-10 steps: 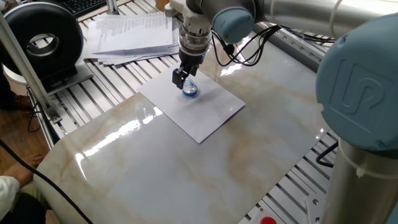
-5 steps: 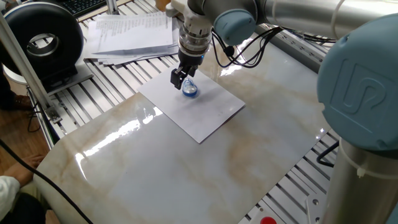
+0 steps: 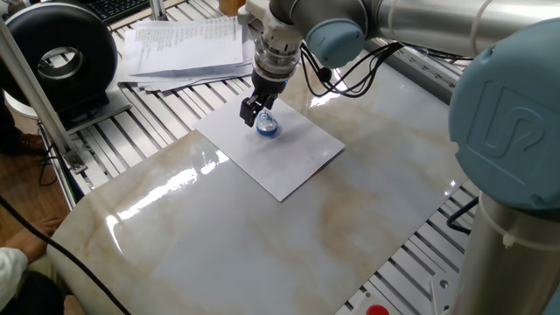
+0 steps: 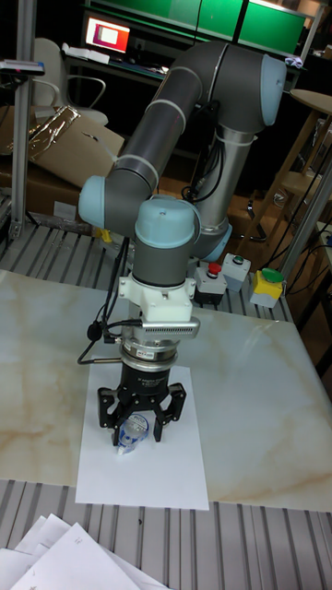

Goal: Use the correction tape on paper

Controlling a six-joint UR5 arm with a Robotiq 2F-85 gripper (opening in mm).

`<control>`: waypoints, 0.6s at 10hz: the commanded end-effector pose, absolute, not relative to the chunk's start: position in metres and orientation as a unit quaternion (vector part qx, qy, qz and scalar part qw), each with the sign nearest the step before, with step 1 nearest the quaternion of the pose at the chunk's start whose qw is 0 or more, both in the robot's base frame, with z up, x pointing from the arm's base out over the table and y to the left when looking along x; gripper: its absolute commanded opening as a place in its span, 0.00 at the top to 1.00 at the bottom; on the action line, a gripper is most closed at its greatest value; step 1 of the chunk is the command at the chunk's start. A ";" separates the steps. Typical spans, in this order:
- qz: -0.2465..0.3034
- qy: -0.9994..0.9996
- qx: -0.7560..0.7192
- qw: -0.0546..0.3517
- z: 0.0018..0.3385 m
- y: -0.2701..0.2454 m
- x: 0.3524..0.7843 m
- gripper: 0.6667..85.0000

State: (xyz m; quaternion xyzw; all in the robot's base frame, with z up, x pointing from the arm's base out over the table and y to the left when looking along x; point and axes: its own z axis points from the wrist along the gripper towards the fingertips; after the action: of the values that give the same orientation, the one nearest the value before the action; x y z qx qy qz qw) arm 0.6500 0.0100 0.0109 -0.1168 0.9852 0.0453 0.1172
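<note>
The paper (image 3: pixel 280 156) (image 4: pixel 157 466) is a blank white sheet lying flat on the marble tabletop (image 3: pixel 262 236). The correction tape (image 3: pixel 268 125) (image 4: pixel 132 432), a small blue and clear dispenser, lies on the sheet's far part. My gripper (image 3: pixel 260 112) (image 4: pixel 136 427) points straight down and is open over the correction tape, its black fingers (image 4: pixel 107 415) either side of the dispenser. The dispenser shows plainly between the fingers.
A stack of printed papers (image 3: pixel 185 48) lies at the back left on the slatted frame, and more sheets (image 4: pixel 65 562) show near the front in the tall view. A black round device (image 3: pixel 59 61) sits far left. Button boxes (image 4: pixel 231 277) stand beside the arm's base.
The gripper has barely shifted, and the correction tape has stayed in place. The sheet has stayed in place.
</note>
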 end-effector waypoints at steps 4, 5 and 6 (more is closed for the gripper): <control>0.052 0.984 -0.114 0.130 0.011 0.010 0.654 0.28; 0.052 0.983 -0.116 0.131 0.011 0.009 0.654 0.30; 0.051 0.983 -0.118 0.131 0.011 0.009 0.654 0.31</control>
State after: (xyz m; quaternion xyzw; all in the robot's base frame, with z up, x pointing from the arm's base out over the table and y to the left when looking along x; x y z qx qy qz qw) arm 0.6524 0.0095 0.0096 -0.1197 0.9836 0.0474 0.1267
